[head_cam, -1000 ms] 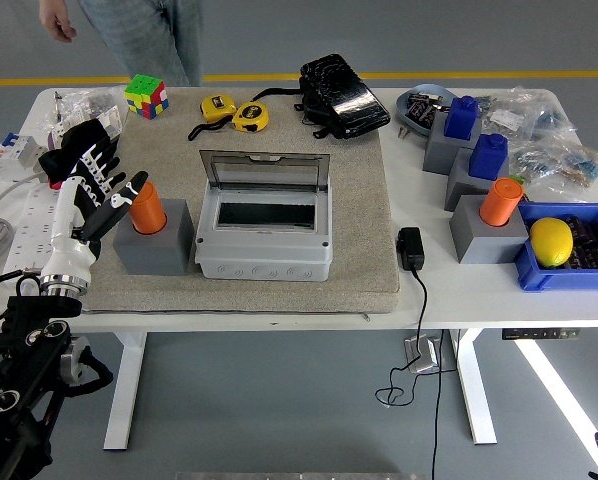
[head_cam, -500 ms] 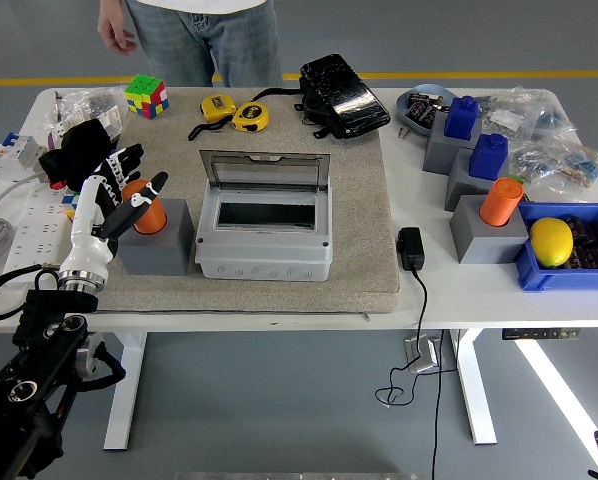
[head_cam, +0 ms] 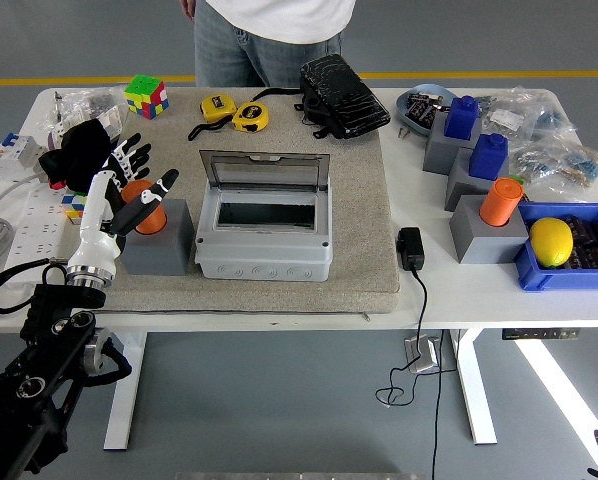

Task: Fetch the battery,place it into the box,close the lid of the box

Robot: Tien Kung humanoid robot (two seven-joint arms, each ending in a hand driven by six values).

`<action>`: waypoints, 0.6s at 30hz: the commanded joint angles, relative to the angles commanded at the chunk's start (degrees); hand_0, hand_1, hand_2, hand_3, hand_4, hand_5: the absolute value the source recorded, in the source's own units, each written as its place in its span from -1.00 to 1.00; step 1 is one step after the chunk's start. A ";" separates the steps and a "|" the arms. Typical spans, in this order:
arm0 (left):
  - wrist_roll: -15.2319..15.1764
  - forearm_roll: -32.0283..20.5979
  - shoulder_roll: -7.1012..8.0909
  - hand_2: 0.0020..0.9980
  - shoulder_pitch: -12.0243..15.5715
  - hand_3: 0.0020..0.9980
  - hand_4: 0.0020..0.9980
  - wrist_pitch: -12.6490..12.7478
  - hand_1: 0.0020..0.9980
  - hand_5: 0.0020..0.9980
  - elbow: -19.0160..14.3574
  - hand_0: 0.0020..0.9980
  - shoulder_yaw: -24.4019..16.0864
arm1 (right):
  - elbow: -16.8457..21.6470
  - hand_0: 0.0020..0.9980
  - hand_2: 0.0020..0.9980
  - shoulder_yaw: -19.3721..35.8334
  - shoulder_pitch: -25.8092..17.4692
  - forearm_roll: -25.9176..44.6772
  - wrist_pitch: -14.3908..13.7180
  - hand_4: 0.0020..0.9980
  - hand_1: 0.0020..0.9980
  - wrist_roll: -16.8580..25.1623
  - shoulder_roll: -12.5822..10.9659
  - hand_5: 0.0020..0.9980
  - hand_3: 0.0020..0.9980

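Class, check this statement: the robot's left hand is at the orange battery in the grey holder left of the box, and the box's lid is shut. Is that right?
Not quite. The head view shows the box with its lid raised open, not shut. The rest holds: the left hand is at the orange battery in the grey holder left of the box.

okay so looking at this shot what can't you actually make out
- Head view: whether the left hand touches the orange battery; its thumb crosses in front of the battery's middle.
- Inside of the box: the opening is dark, contents unclear.
- Person at the far side: cut off by the top edge.
- Right arm: out of frame.
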 joint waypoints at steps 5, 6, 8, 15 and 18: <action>0.16 0.65 -0.15 0.70 -0.01 0.85 1.00 1.18 0.68 -0.82 -0.14 0.49 0.19 | 0.00 0.68 0.53 -0.16 0.17 0.20 -0.02 1.00 0.57 0.08 0.01 1.00 0.60; 0.19 0.76 -0.17 0.70 0.03 0.85 1.00 1.29 0.68 -0.82 -0.20 0.49 0.25 | 0.00 0.68 0.53 -0.20 0.18 0.29 -0.02 1.00 0.57 0.11 0.02 1.00 0.60; 0.27 0.98 -0.18 0.67 0.03 0.80 1.00 1.47 0.68 -0.91 -0.33 0.47 0.60 | 0.00 0.68 0.53 -0.20 0.15 0.28 -0.02 1.00 0.57 0.08 0.02 1.00 0.60; 0.46 1.81 -0.50 0.66 0.02 0.75 1.00 2.18 0.70 -0.89 -0.31 0.52 1.74 | 0.00 0.68 0.53 -0.07 0.08 0.25 -0.06 1.00 0.57 0.03 0.00 1.00 0.60; 0.60 2.17 -0.58 0.66 -0.23 0.75 1.00 2.68 0.70 -0.89 0.53 0.52 2.23 | 0.00 0.68 0.53 -0.22 0.13 0.34 -0.05 1.00 0.57 0.05 -0.02 1.00 0.60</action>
